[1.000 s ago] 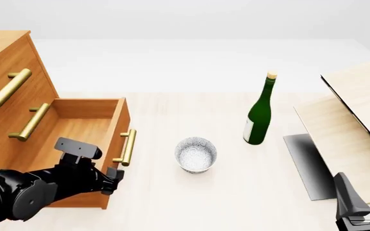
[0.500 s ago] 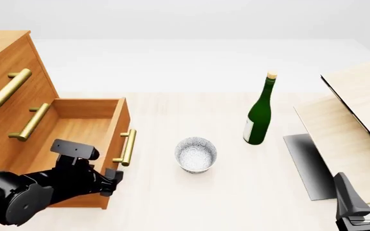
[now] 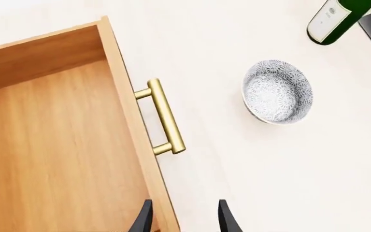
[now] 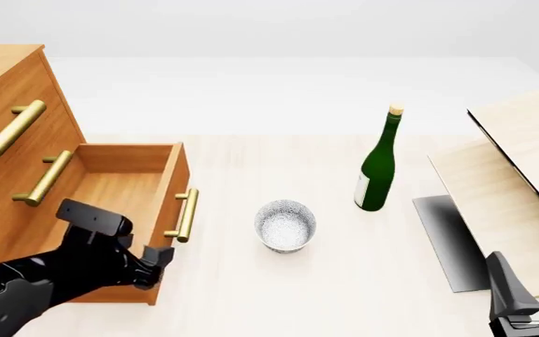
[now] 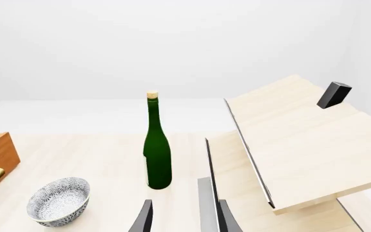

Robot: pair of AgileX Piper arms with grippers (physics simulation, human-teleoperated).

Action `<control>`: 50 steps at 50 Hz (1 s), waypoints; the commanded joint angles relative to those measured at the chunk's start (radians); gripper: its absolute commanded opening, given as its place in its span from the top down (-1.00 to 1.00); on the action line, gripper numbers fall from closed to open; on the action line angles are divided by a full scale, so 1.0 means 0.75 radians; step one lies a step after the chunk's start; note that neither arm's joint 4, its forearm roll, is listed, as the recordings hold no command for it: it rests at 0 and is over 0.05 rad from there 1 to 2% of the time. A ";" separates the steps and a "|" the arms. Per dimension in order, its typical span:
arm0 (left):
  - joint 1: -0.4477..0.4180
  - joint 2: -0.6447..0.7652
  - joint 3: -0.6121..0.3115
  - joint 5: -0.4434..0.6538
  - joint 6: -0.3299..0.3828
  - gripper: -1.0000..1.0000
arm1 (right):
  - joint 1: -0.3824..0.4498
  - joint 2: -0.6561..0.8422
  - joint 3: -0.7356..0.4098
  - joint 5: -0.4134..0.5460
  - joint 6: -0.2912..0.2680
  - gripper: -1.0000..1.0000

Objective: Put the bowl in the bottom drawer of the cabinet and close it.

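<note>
My left gripper (image 3: 182,220) hangs open and empty over the front corner of the bottom drawer (image 4: 120,186), which stands pulled out of the cabinet (image 4: 8,91). The bowl (image 4: 285,225) sits upright on the table (image 4: 344,295), well apart on the handle's far side, near the green bottle (image 4: 378,163). My right gripper (image 5: 180,220) rests open, holding nothing.

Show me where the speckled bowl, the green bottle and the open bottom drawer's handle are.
bowl (image 4: 285,225), front view, on its speckled inside.
green bottle (image 4: 377,172), front view, on its body above the label.
bottom drawer handle (image 3: 166,117), left wrist view, middle of the brass bar.
</note>
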 commanded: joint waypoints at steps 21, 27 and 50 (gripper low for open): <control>-0.022 -0.264 -0.022 0.132 0.030 -1.00 | 0.001 -0.002 0.001 0.000 0.000 -1.00; -0.027 -0.300 -0.028 0.138 0.047 -1.00 | 0.001 -0.002 0.001 0.001 0.000 -1.00; -0.119 -0.295 -0.033 0.084 0.011 -1.00 | 0.000 -0.002 0.001 0.001 0.000 -1.00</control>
